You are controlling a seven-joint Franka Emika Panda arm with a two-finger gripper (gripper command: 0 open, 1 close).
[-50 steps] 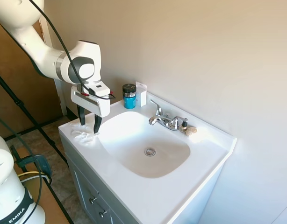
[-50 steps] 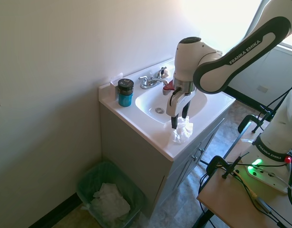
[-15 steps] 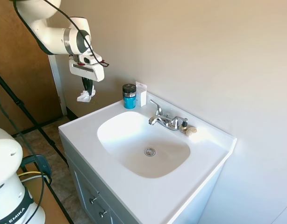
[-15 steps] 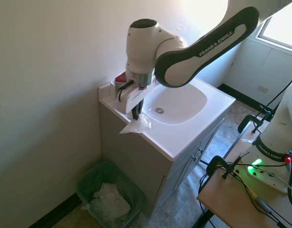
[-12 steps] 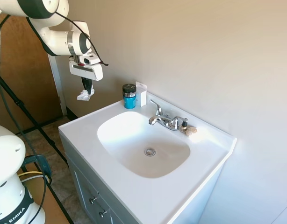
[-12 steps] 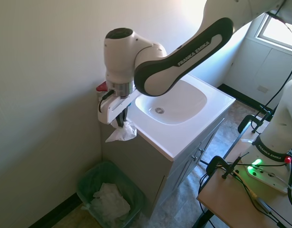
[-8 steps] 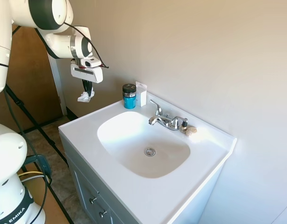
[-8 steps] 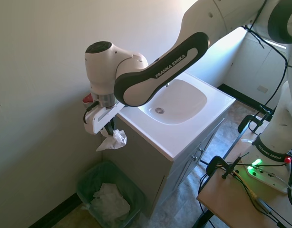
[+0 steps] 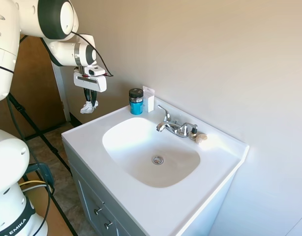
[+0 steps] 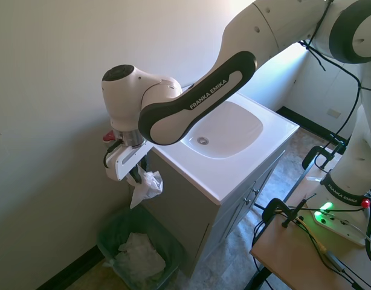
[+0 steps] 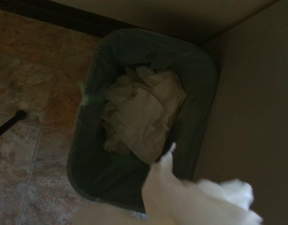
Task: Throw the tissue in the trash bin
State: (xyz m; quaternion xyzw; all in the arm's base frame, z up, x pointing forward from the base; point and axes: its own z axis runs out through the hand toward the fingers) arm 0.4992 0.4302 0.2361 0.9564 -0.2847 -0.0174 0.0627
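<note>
The bin (image 10: 116, 238) is out of the first exterior view altogether, and in the second exterior view its near corner runs off the bottom edge; the wrist view is dim and soft, showing the bin's dark rim (image 11: 207, 84) and crumpled paper (image 11: 141, 115) inside, with a white blur (image 11: 200, 199) rising from the bottom edge. The hand's fingertips are buried in the tissue, so little of them can be made out. The room is a small bathroom: beige walls, a tiled floor (image 11: 26, 79), and a white counter (image 9: 87, 140) with a sink (image 9: 151, 150), a faucet (image 9: 173, 127) and a blue jar (image 9: 136, 102) near the wall. The bin stands on the floor beside the cabinet (image 10: 173, 205), against the wall. The hand (image 10: 139, 177) hangs off the counter's end, clamped on the tissue (image 10: 146, 186), which dangles in the air above the bin, well apart from it. Half a second ago the hand sat a little higher and nearer the counter's edge; it has since come down and out over the bin.
</note>
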